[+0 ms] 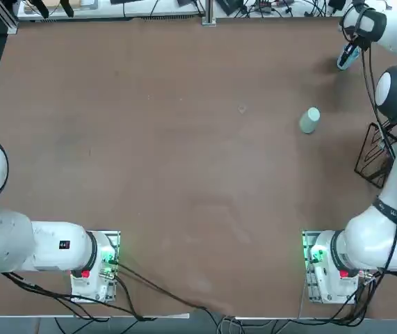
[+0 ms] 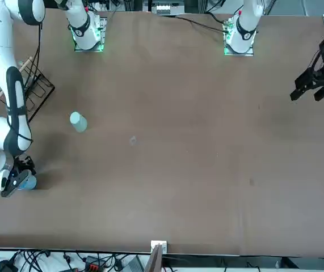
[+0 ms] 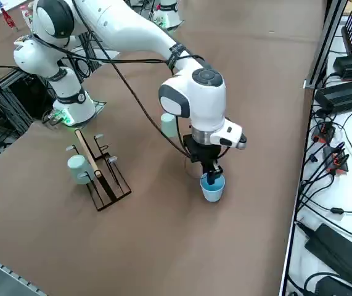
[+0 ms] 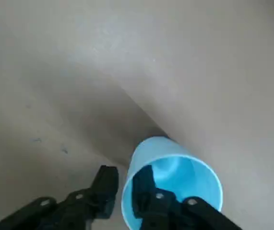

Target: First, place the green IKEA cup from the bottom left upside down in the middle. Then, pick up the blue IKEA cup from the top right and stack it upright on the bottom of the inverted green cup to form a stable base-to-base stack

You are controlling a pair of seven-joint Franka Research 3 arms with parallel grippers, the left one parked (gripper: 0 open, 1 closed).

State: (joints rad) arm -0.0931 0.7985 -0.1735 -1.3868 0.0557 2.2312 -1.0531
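1. Right pincer (image 4: 125,189) is sitting at the table's far right corner, fingers straddling the rim of the blue IKEA cup (image 4: 175,182): one finger inside the cup, one outside against the wall.
2. Fingers are narrow, closing on the blue cup's wall; from the right side view the pincer (image 3: 211,176) is pointing straight down into the cup (image 3: 213,189).
3. Blue cup is standing upright, mouth up, its base looking to be on the table (image 1: 149,139); top view is showing it (image 1: 346,58) mostly under the wrist.
4. Green IKEA cup (image 1: 309,120) is standing inverted, base up, right of table centre, well apart from the blue cup; also showing in front view (image 2: 78,122).
5. Black wire rack (image 3: 102,172) is sitting near the right edge, a pale cup (image 3: 78,169) hanging on it.
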